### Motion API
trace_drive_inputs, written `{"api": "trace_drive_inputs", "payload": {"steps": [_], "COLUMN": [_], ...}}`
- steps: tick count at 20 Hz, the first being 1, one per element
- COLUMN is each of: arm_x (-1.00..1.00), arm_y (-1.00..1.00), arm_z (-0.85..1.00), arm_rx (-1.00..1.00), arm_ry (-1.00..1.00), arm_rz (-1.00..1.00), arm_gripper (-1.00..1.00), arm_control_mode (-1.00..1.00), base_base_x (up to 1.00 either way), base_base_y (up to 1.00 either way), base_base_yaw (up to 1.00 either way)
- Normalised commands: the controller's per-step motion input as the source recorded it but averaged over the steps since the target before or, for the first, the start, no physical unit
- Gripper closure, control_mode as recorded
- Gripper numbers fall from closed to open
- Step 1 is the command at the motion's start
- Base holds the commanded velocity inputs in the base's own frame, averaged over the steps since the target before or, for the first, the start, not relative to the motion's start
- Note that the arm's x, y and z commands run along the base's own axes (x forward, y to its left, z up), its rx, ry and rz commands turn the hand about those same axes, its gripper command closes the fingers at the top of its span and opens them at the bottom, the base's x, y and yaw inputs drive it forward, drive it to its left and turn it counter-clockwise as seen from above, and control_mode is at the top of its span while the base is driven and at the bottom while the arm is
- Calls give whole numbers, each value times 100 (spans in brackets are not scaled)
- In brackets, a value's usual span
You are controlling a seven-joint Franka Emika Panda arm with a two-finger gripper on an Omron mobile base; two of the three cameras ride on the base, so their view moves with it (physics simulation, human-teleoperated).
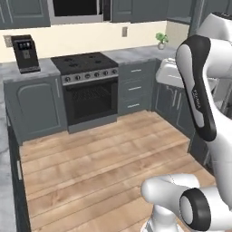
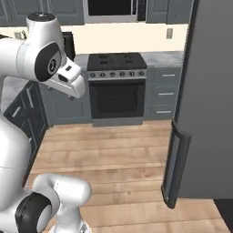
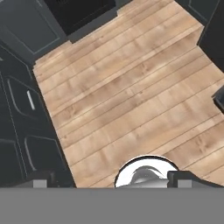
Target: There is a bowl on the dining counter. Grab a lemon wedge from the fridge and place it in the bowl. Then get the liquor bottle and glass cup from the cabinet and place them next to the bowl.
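Two claw (image 3: 109, 180) fingertips (image 3: 43, 180) spread wide, empty, above wooden floor (image 3: 131, 96); fridge (image 2: 211, 91) right of stove (image 2: 117, 84).

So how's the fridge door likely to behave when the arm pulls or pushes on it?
The fridge has a tall, flat, dark front, so its door is probably stiff and fairly heavy, more likely to swing slowly than to flex. The handle is a vertical bar standing off the front, so it should give a firm hold, though its smooth look suggests it may be a little slippery.
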Motion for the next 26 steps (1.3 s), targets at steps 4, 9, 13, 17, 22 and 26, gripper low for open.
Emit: {"api": "trace_drive_inputs", "payload": {"steps": [4,9,13,17,22,26], "arm_x": [0,0,0,0,0,0], "arm_y": [0,0,0,0,0,0], "arm_z": [0,0,0,0,0,0], "arm_rx": [0,0,0,0,0,0], "arm_ry": [0,0,0,0,0,0], "arm_rz": [0,0,0,0,0,0], "arm_gripper": [-100,-100,-100,-100,-100,-100], "arm_control_mode": [100,100,100,100,100,100], "base_base_x": [100,100,100,100,100,100], "base_base_y": [0,2,3,7,11,14], "base_base_yaw": [-37,-43,-44,-45,-46,-47]}}
